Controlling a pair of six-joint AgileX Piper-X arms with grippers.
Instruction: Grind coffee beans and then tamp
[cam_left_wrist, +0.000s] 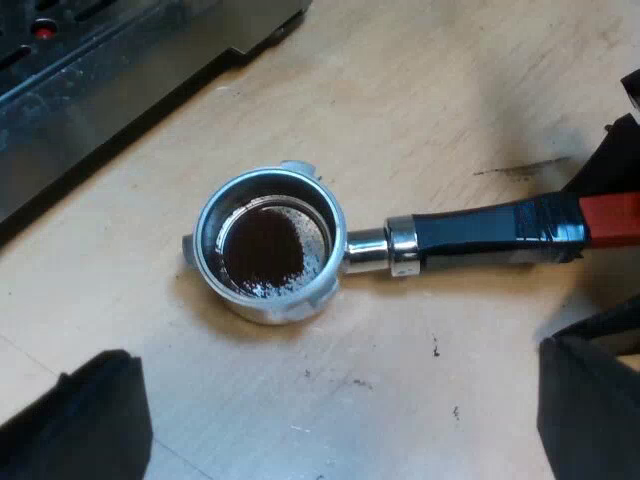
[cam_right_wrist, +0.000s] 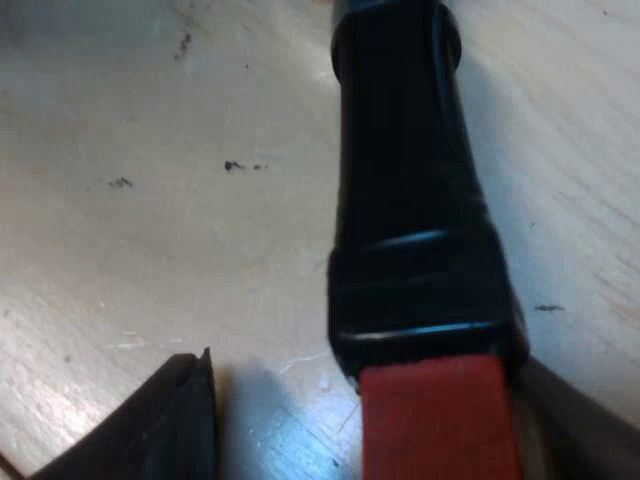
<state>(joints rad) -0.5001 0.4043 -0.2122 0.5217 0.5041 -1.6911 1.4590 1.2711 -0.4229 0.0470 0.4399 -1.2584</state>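
The metal holder (cam_left_wrist: 268, 245) lies on the wooden table (cam_left_wrist: 420, 90), its basket holding dark coffee grounds (cam_left_wrist: 262, 247) that leave part of the metal bottom bare. Its dark handle (cam_left_wrist: 470, 238) runs away from the basket and ends in red (cam_left_wrist: 610, 218). My left gripper (cam_left_wrist: 330, 430) hangs above the holder, open, with nothing between its fingers. In the right wrist view the handle (cam_right_wrist: 405, 180) and its red end (cam_right_wrist: 435, 420) lie between the fingers of my right gripper (cam_right_wrist: 380, 425). It is open, with a gap between one finger (cam_right_wrist: 175, 420) and the handle.
The espresso machine (cam_left_wrist: 110, 90) stands close beyond the basket, a small red light (cam_left_wrist: 43, 30) on it. Dark coffee specks (cam_left_wrist: 436, 350) dot the table around the holder, and more specks (cam_right_wrist: 233, 165) lie beside the handle.
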